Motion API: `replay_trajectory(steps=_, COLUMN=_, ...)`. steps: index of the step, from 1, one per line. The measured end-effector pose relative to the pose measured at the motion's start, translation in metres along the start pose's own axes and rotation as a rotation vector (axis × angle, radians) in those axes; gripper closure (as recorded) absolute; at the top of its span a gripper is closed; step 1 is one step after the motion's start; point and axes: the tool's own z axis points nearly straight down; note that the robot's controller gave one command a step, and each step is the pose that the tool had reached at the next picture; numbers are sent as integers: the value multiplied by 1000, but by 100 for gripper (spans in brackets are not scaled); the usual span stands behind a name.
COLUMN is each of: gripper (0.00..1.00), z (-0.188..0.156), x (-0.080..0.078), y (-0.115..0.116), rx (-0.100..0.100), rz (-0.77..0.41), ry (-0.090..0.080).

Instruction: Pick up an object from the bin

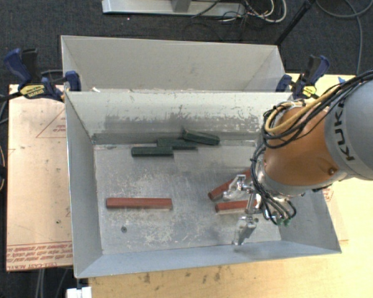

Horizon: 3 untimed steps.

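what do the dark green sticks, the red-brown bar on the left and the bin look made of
Dark green sticks: flat, matte, square-edged; probably painted wood or plastic, the look leaves it open. Red-brown bar: same matte, straight-edged look, likely the same stuff. Bin: grey sheet metal, dull, its floor scuffed and speckled with wear.

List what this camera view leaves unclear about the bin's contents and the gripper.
In the camera view:
Beside the gripper: two red-brown bars, right ends hidden under the arm's orange cover, lengths unknown.
Whether the gripper touches either bar: its own body blocks the contact.
Back of the bin: dark green sticks overlap, count uncertain.
Bin floor: dark speck, too small to identify.
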Motion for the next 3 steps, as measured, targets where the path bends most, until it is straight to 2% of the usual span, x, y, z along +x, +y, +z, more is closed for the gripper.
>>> replay_trajectory(steps=1, gripper=0, z=-4, x=-2, y=0, rx=1, rz=-1, ry=-8)
replay_trajectory(steps=2, gripper=100, z=48, x=-71, y=10, rx=0, rz=4, ry=-24)
replay_trajectory(steps=3, gripper=100, z=48, x=-71, y=10, rx=0, rz=3, ry=-24)
